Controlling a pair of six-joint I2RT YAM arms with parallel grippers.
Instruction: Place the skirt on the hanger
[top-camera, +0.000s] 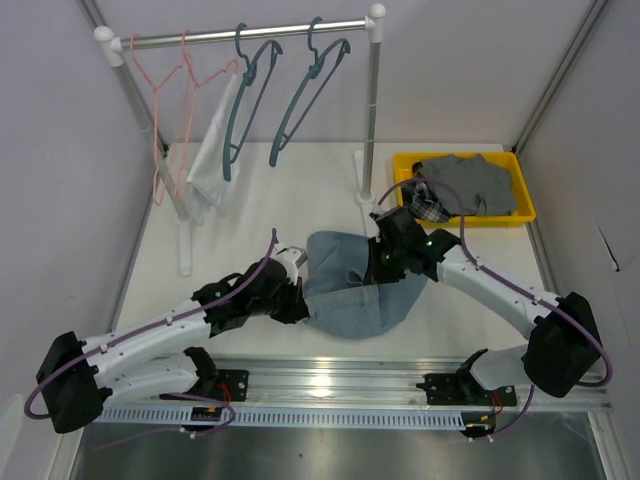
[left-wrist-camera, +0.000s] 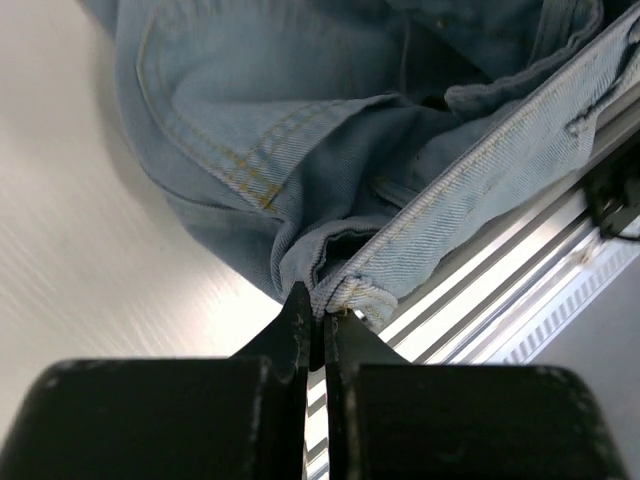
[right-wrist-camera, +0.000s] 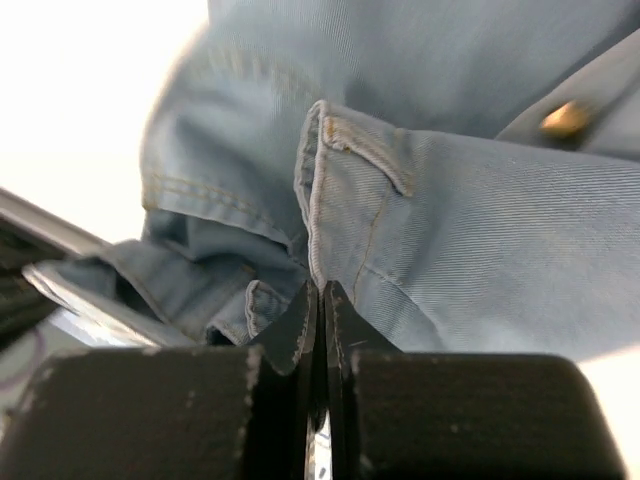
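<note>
Single denim skirt (top-camera: 350, 290) lying bunched at the middle of the table (top-camera: 290, 190), between the two arms. The left gripper (left-wrist-camera: 318, 318) is closed on a seamed corner of its band, and the right gripper (right-wrist-camera: 320, 300) is closed on the band beside a belt loop. The cloth looks soft, limp, fairly heavy and neither slippery nor fragile, so the stiffer stitched waistband is judged the best hold. Counted: one skirt, two grippers, two teal hangers (top-camera: 296, 108), apparently two thin pink hangers (top-camera: 157, 150), one yellow bin (top-camera: 500, 220).
</note>
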